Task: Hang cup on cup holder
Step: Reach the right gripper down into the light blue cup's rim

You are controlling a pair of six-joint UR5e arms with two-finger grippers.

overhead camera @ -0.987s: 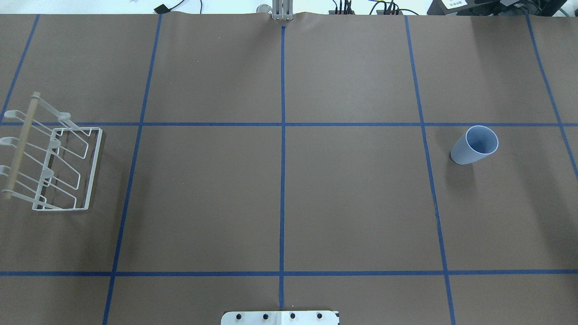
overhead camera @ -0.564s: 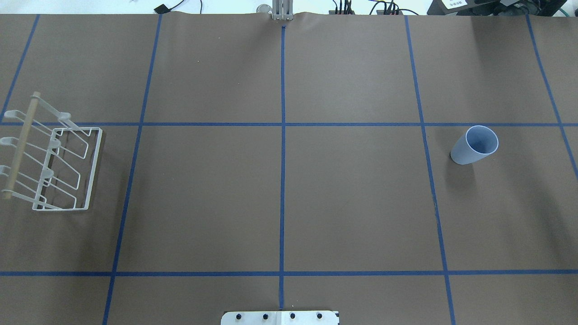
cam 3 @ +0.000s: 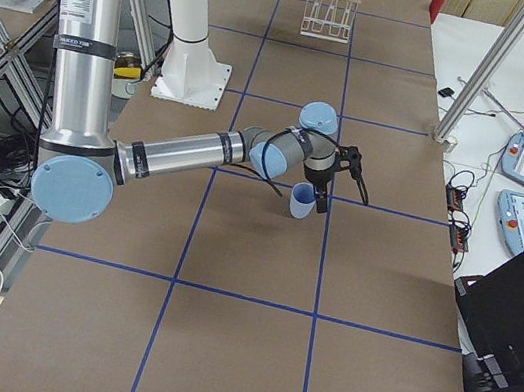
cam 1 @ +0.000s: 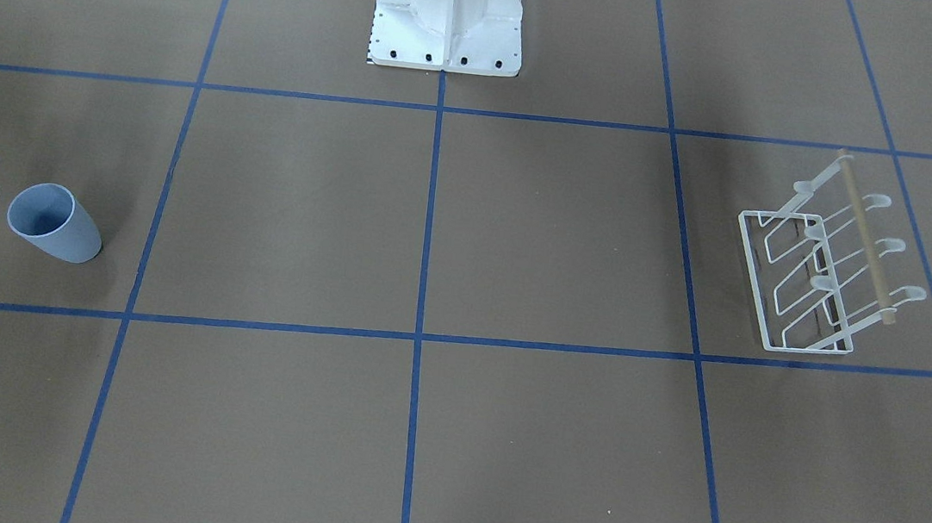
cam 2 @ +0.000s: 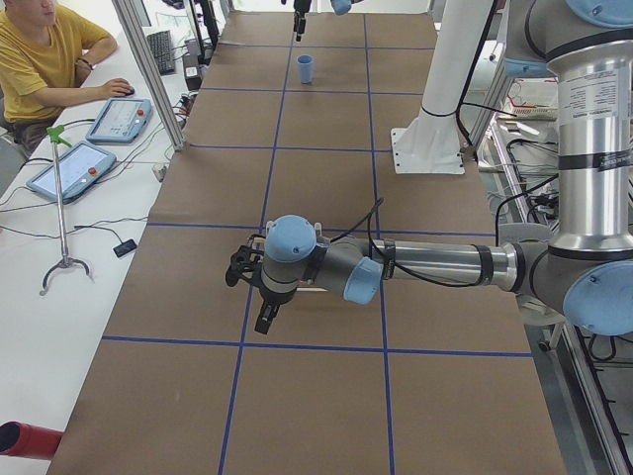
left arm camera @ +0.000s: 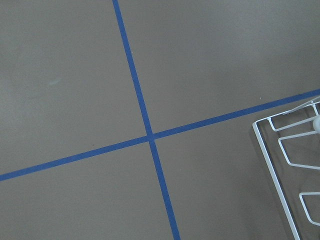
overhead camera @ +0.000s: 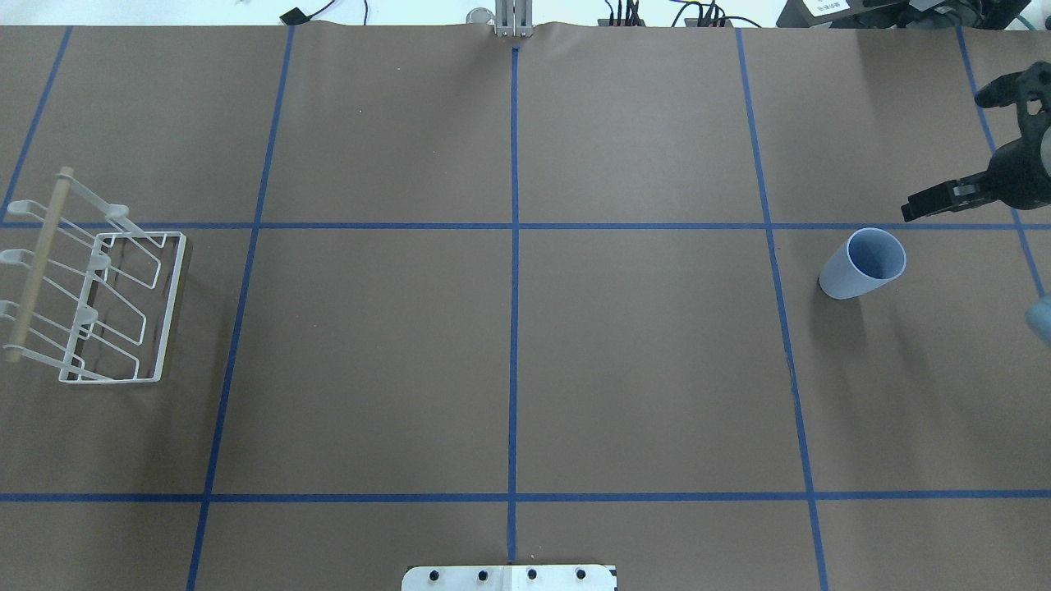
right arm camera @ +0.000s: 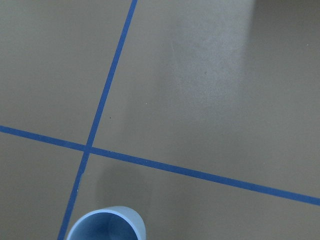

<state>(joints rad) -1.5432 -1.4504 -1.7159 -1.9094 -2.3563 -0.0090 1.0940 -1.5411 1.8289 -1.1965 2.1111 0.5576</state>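
Right claw [overhead camera: 944, 156] gapes wide near the cup [overhead camera: 862, 264]; looks light, slick plastic, so I'd pinch its rim wall.

The plain light blue cup [overhead camera: 862, 266] stands upright, mouth up, on the tabletop [overhead camera: 640, 369] at 3 o'clock in the overhead view. The white wire cup holder [overhead camera: 170, 305], prongs empty, wooden bar [overhead camera: 39, 263] across its top, sits at 9 o'clock, well apart.

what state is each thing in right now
cup, upright on the table, mouth up, empty, ungrasped
cup holder, standing on the table, prongs bare
right tool, open, beside the cup, not touching it
left tool, above the table, open or shut unclear
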